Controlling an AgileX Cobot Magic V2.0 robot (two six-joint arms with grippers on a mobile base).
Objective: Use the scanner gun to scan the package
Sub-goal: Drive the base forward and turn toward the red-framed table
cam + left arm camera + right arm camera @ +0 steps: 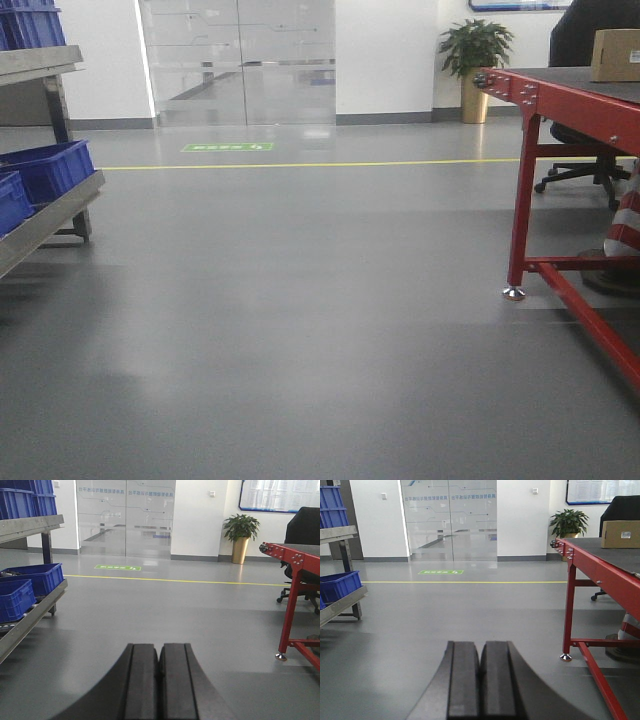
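Open floor between a rack (55,212) on the left and a table (570,105) on the right
The rack stands at the left edge with crates (50,170) on its lower shelf and more on top; the table runs along the right side, with the package (615,55) on its top towards the far end. An office chair (580,172) is behind the table, and a potted plant (474,50) stands by the back wall beyond its far corner. Glass doors (240,60) fill the middle of that wall, a floor sign (227,147) just before them and a floor line (300,165) crossing nearer than the sign
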